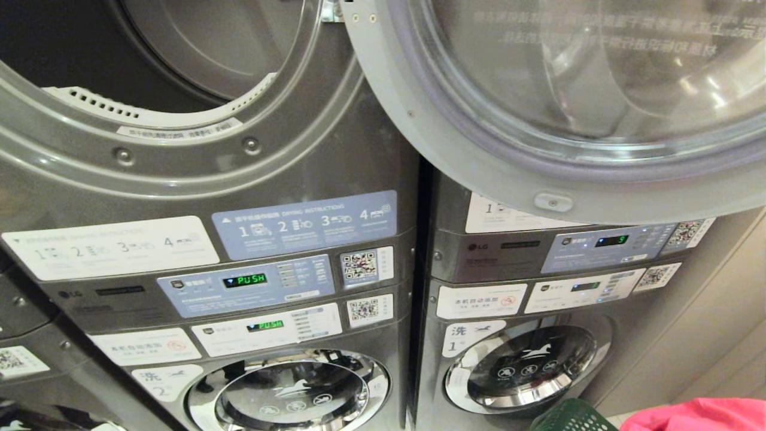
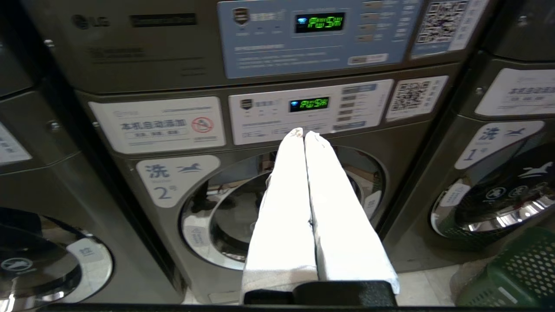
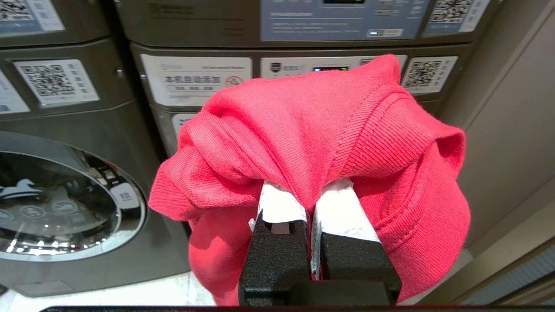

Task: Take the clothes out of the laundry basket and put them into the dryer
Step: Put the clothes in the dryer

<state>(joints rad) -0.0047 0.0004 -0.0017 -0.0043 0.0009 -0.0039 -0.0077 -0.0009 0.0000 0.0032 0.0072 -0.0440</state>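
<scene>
Two stacked washer-dryer columns stood side by side, the left dryer open with its round door swung across the upper right, while the right gripper pinched one red garment, the left gripper pressed together empty, and one green laundry basket sat at lower right.
</scene>
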